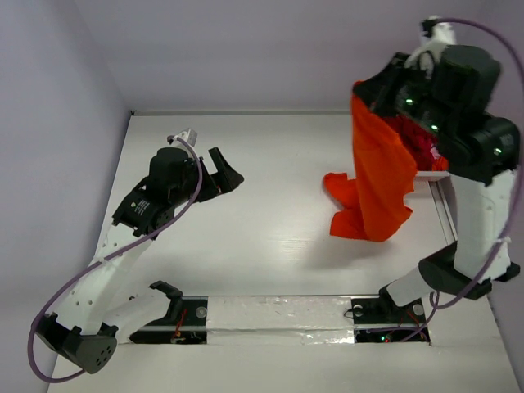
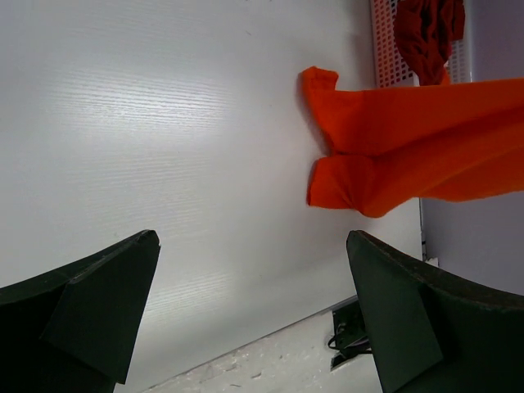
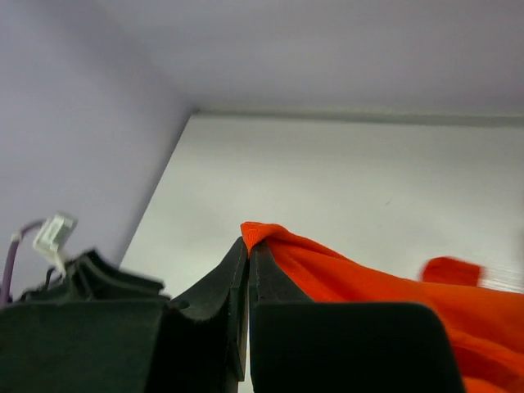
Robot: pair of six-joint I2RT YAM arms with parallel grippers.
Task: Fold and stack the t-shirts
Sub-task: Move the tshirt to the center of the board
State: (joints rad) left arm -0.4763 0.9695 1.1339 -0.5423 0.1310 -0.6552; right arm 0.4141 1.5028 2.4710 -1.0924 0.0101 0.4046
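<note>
The bright orange t-shirt [image 1: 377,176] hangs from my right gripper [image 1: 360,92], which is raised at the back right; its lower end bunches on the table. In the right wrist view the gripper [image 3: 249,246] is shut on a pinch of the orange t-shirt [image 3: 344,274]. A darker red t-shirt [image 1: 413,135] lies crumpled in the white basket [image 1: 426,174] behind it, and shows in the left wrist view [image 2: 426,37]. My left gripper [image 1: 223,173] is open and empty at the left, well apart from the orange t-shirt [image 2: 393,143]; the same gripper [image 2: 254,315] shows only bare table between its fingers.
The white lattice basket [image 2: 385,49] stands at the table's right edge. A metal rail [image 1: 278,311] with cable openings runs along the near edge between the arm bases. Purple walls close in the back and left sides.
</note>
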